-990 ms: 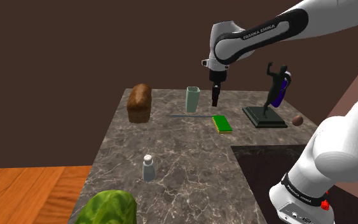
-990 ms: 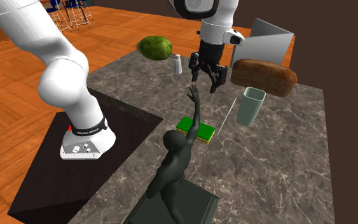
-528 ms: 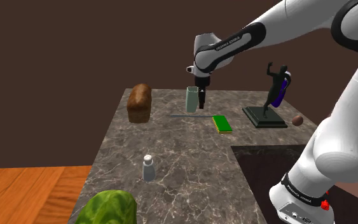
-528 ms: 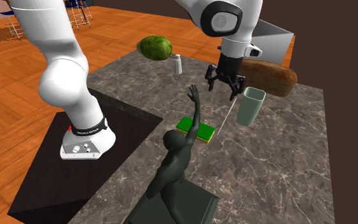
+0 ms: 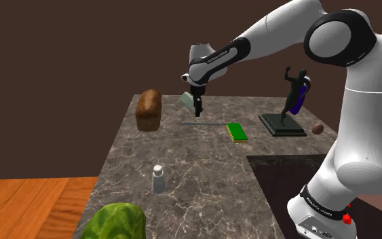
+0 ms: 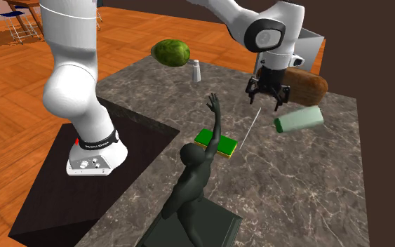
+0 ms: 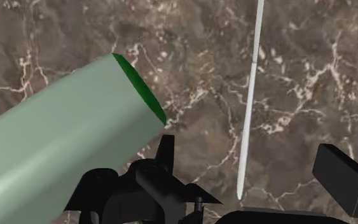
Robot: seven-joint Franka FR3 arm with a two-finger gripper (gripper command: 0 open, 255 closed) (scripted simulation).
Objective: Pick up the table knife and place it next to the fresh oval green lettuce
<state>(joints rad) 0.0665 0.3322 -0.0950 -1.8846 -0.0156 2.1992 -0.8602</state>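
Knocked over now, the green cup (image 6: pixel 299 118) lies by the knife (image 6: pixel 250 128); the tool (image 6: pixel 267 103) hangs spread, empty.

Soft, even overhead light washes the marbled surface (image 5: pixel 182 156); the white arm (image 5: pixel 359 129) shines brightest on top, greying underneath. The wall (image 5: pixel 81 54) behind sits dim brown. Every view is crisp from edge to edge.

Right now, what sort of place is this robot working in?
Probably a home kitchen: a marble-look countertop carries a bread loaf, a lettuce and a shaker, with wooden floor around it.
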